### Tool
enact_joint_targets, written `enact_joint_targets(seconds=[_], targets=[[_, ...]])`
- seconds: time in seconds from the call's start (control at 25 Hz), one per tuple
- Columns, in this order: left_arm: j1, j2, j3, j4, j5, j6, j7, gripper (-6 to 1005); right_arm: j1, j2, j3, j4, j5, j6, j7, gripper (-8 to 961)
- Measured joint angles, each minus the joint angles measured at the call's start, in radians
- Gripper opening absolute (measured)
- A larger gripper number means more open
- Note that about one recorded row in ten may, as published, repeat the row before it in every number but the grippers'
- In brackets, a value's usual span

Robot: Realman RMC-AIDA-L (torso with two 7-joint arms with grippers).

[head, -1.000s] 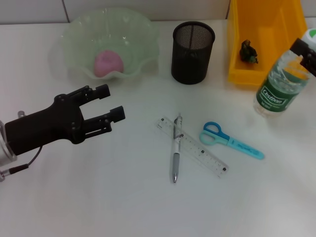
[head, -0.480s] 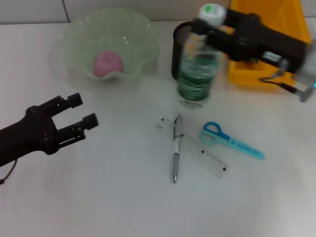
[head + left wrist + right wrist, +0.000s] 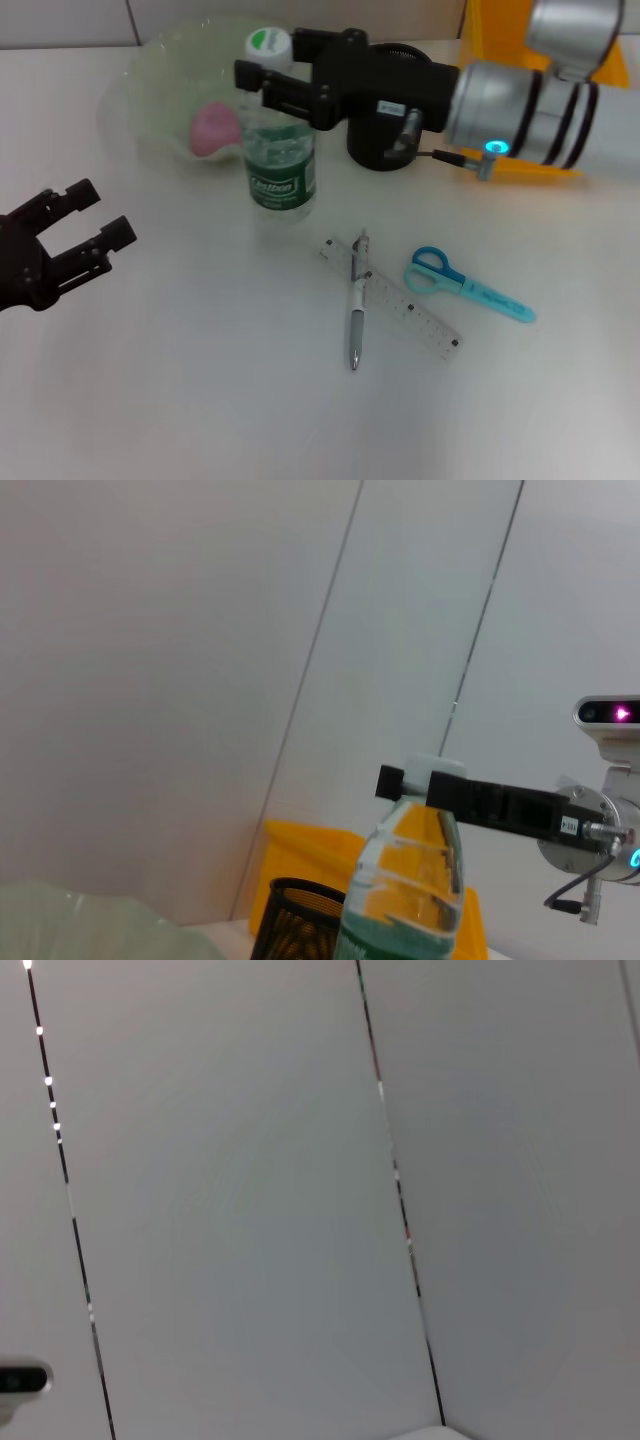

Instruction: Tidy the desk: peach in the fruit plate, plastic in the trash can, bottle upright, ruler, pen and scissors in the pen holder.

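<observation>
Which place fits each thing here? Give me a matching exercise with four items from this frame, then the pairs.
Things:
1. peach
2. bottle
3. pen
4. scissors

Places:
A. lying across the ruler
B. in the green fruit plate
C. flat on the desk, on the ruler's right
D. upright, neck in the right gripper

Pairs: 1-B, 2-D, 3-A, 4-C

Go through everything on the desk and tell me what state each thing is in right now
Bottle: upright, cap on, gripped near the top.
Right gripper: shut on the bottle.
Left gripper: open, holding nothing.
Peach: in the fruit plate.
Pen holder: upright.
Pen: lying across the ruler.
Scissors: flat on the desk, blades closed.
Trash can: mostly hidden by the right arm.
</observation>
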Motion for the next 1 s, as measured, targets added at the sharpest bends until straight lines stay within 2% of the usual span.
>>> enact_joint_targets(seconds=[0.36,0.56,1.0], targets=[[-0.009,-0.015,-0.017,0.000,0.000,0.004,0.021,799,0.112,0.000,0.011,0.116,0.000,0.096,-0.029,436],[-0.022,-0.029,-0.026,0.000,-0.001,0.004,0.032,798,0.140,-0.001,0.012,0.140,0.001,0.147,-0.030,436],[-0.063,-0.047,-0.036,-0.001,-0.002,-0.003,0.050,798,0.145,-0.001,0.005,0.146,0.001,0.203,-0.038,436]])
